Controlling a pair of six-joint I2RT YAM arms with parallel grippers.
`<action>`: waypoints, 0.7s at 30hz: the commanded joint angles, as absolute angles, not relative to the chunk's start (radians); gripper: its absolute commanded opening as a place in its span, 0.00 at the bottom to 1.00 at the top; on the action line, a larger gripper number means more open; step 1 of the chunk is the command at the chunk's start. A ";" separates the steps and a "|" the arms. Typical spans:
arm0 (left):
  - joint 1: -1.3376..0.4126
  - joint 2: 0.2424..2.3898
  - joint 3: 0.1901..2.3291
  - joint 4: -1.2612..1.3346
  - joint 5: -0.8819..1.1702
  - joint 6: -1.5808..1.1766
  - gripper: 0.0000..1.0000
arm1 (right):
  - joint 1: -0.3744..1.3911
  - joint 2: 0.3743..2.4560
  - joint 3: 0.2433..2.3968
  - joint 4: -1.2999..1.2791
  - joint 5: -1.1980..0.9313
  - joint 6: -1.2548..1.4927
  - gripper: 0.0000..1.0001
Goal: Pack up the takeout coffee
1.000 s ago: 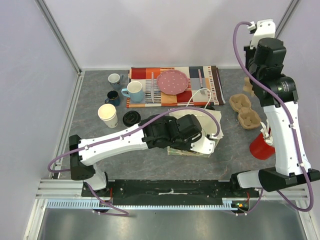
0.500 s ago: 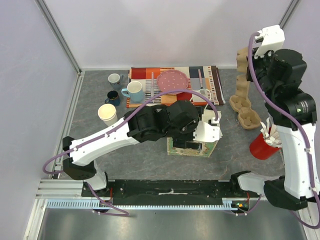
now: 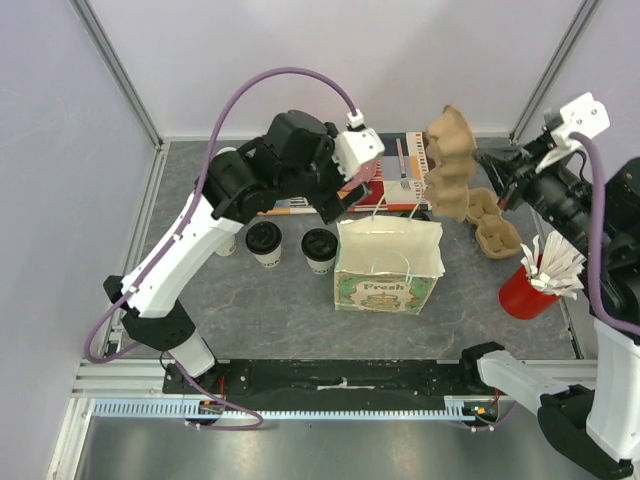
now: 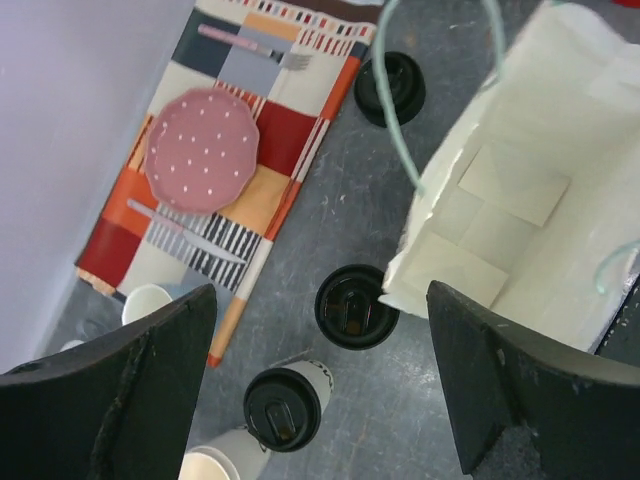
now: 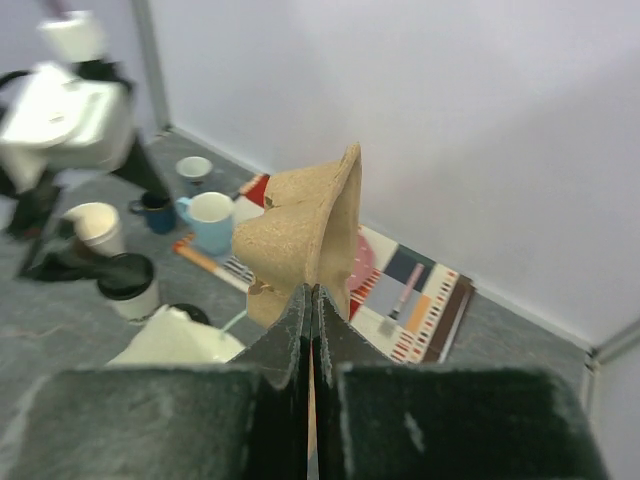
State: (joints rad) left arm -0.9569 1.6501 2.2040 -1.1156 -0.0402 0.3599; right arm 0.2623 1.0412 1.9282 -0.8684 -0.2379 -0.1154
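Note:
Two takeout coffee cups with black lids stand on the table just left of the open paper bag. The left wrist view looks down on both cups and into the bag. My left gripper hangs high above them, open and empty. My right gripper is shut on the edge of a brown cardboard cup carrier, held tilted in the air behind the bag's right side.
An unlidded paper cup stands left of the lidded ones. A placemat with a pink plate and mugs lie at the back. Another carrier and a red cup sit right. A black lid shows behind the bag.
My left arm rose from the bag toward the back and its gripper opened. Two lidded cups now show beside the bag. My right arm swung the carrier left, toward the bag.

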 commanded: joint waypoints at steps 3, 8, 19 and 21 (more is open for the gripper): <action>-0.858 1.640 2.093 -1.055 0.106 0.242 0.90 | 0.265 1.003 1.847 -0.831 -0.528 -0.048 0.00; -0.847 1.657 2.002 -1.011 0.167 0.219 0.88 | 0.264 0.980 1.744 -0.821 -0.546 -0.023 0.00; -0.844 1.686 1.962 -1.009 0.187 0.206 0.69 | 0.279 0.966 1.637 -0.821 -0.561 -0.002 0.00; -0.844 1.677 1.933 -1.009 0.186 0.209 0.60 | 0.288 0.959 1.621 -0.822 -0.545 -0.003 0.00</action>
